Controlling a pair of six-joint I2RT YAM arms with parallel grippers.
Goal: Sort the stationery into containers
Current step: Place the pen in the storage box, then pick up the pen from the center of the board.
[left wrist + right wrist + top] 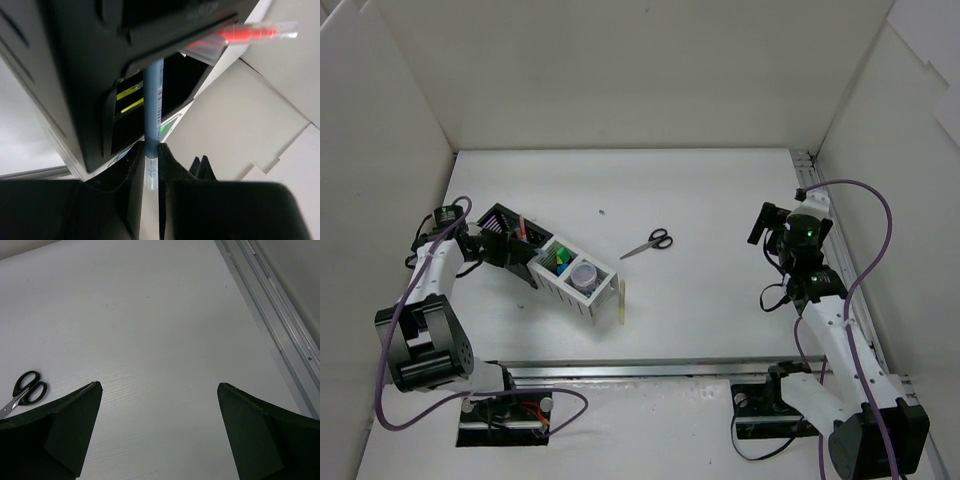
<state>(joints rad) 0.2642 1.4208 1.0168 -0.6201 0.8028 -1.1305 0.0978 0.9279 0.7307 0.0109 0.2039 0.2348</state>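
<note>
At the left edge of the table (720, 190), left gripper (151, 169) pinches blue pen (152, 100) by its tail: light, stiff, probably slippery. Right gripper (160, 405) spread wide.

A white table (720, 190) fills the middle of the top view. In the right wrist view its surface is matte and finely ribbed. Three tall white panels enclose it: a back wall (640, 70) across the top of the frame, a left wall (380, 120) slanting down the left side, and a right wall (910, 120) on the right. A near rail (650, 372) of metal runs along the table's front edge at lower centre. A side rail (270, 300) follows its right edge. A tiny dark speck (603, 211) marks the tabletop left of centre. The light is even and diffuse, and the shadows are soft.
</note>
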